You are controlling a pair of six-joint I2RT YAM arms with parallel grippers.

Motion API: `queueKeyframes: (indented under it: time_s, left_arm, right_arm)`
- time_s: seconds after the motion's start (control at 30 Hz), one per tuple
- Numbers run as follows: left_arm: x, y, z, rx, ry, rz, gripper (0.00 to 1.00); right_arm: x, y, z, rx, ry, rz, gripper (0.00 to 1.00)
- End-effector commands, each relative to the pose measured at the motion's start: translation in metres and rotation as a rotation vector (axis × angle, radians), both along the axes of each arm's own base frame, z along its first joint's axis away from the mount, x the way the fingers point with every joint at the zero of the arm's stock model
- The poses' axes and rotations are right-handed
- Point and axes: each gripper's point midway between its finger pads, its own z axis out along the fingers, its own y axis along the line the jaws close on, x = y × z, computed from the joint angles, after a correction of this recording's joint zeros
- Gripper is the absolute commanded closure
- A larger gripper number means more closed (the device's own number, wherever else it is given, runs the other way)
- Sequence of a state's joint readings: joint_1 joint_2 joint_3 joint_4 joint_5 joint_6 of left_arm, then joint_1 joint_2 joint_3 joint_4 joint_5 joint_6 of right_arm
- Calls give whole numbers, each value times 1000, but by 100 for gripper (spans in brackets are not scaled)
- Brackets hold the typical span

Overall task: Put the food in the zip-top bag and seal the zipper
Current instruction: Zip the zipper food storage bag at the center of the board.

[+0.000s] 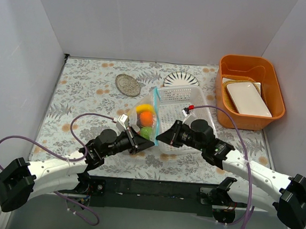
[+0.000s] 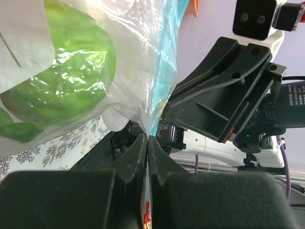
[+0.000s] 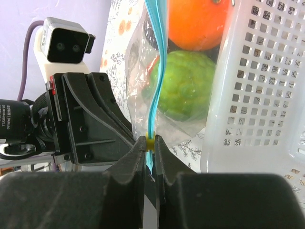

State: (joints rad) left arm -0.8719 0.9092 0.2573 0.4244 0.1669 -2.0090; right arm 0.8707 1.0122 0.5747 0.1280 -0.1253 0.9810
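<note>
The clear bag (image 1: 143,102) stands up at the middle of the table (image 1: 80,87), touching the white basket (image 1: 188,115) that is at 3 o'clock from it; its mouth, with the thin blue-green strip (image 1: 155,112), is along the side facing the basket. Inside the bag I can see a yellow banana (image 1: 144,108) at the top, an orange (image 1: 146,119) under it and a green ball (image 1: 146,131) at the bottom; perhaps more pieces lie behind them, the crinkled plastic hides this.

The two arms meet at 6 o'clock from the bag, at the near end of the strip. The left gripper (image 1: 146,142) comes from 8 o'clock; in its wrist view the fingers (image 2: 147,143) are clenched on the lower edge of the bag, the green ball (image 2: 57,71) just above at 11 o'clock. The right gripper (image 1: 163,137) comes from 4 o'clock; in its wrist view the fingers (image 3: 150,143) are pressed together on the strip (image 3: 157,62), which goes straight up from them; the green ball (image 3: 186,83) and the orange (image 3: 200,21) are at 1 o'clock, the basket (image 3: 257,86) at 3 o'clock.

At 2 o'clock on the table an orange tub (image 1: 226,78) holds a white dish (image 1: 248,97); a grey plate (image 1: 127,84) is at 11 o'clock from the bag, a striped plate (image 1: 181,79) at 1 o'clock.
</note>
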Motion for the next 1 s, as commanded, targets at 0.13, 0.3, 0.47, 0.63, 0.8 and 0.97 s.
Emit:
queueKeyframes:
  time_s: [0.13,0.3,0.47,0.63,0.8,0.97]
  left_arm:
    - [-19,-6,8,-71,115,-80,100]
    - [-21,-4,6,-62,121,-78,100]
    - [-22,-2,2,-49,125,-79,100]
    - [-23,2,-3,-24,133,-69,100]
    - [-25,3,-7,-1,145,-69,100]
    - [-25,6,-11,15,146,-63,100]
  right_arm:
    - [27,3,31,82,-96,-101,94]
    - [29,2,35,78,-108,-109,94]
    - [31,0,37,66,-119,-118,94]
    - [35,-6,39,38,-135,-149,94]
    - [38,-8,43,22,-149,-160,94]
    - [41,-9,48,12,-166,-166,94]
